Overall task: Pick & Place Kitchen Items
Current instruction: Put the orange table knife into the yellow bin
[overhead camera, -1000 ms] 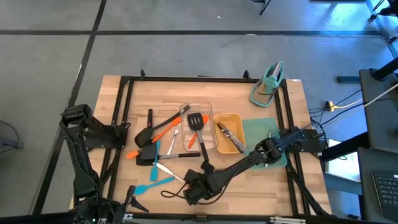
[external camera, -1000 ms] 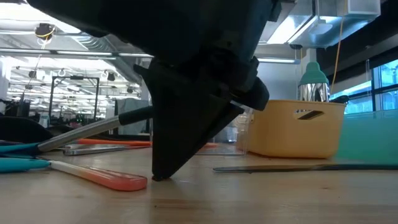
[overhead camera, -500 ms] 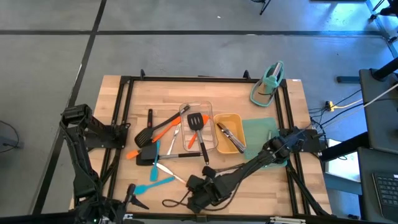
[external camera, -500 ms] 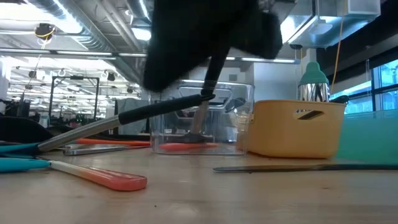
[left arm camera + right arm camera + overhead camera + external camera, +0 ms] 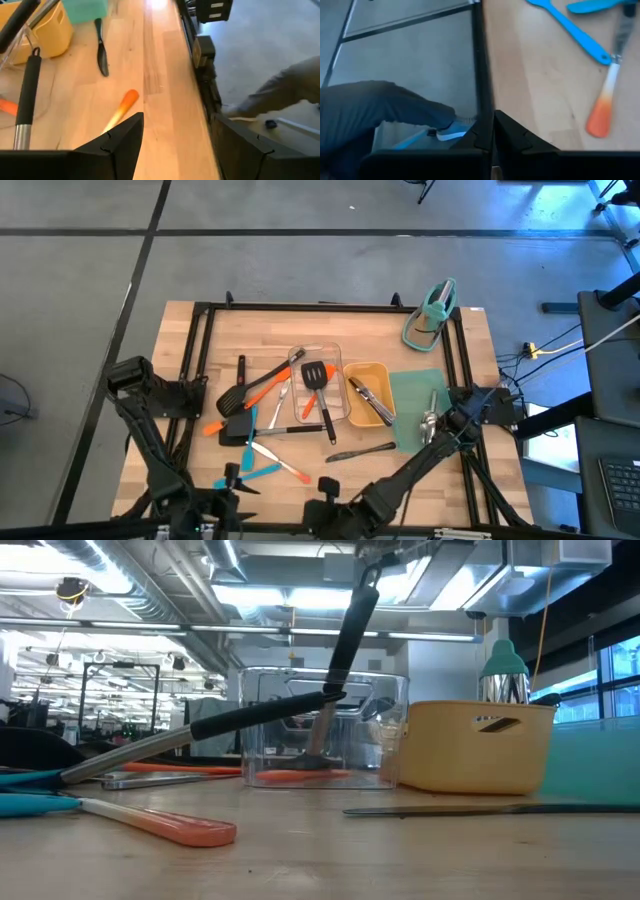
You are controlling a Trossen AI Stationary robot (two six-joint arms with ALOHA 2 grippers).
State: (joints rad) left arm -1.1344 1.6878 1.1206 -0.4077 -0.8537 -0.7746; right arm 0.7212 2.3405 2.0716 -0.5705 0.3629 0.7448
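Kitchen items lie on the wooden table (image 5: pixel 440 330): black turners (image 5: pixel 235 395) at the left, a blue spatula (image 5: pixel 250 475), a white, orange-tipped spatula (image 5: pixel 280 460) and a dark knife (image 5: pixel 360 451). A black-handled turner (image 5: pixel 350 630) leans in the clear tray (image 5: pixel 300 360). Steel utensils lie in the yellow tray (image 5: pixel 385 375). My left gripper (image 5: pixel 238 480) hovers open over the near edge beside the blue spatula, empty. My right gripper (image 5: pixel 325 505) hangs shut and empty at the near edge, pointing at the blue spatula (image 5: pixel 570 30).
A teal stand (image 5: pixel 432 315) is at the far right, and a green mat (image 5: pixel 415 385) lies beside the yellow tray. A black frame (image 5: pixel 200 360) runs around the table. A person's leg and shoe (image 5: pixel 395 110) show on the floor past the near edge.
My right gripper, still shut, has risen off the table, gone toward the near edge and left the low view. This uncovers the dark knife and the leaning turner. My left gripper has sunk and come in over the near edge toward the blue spatula.
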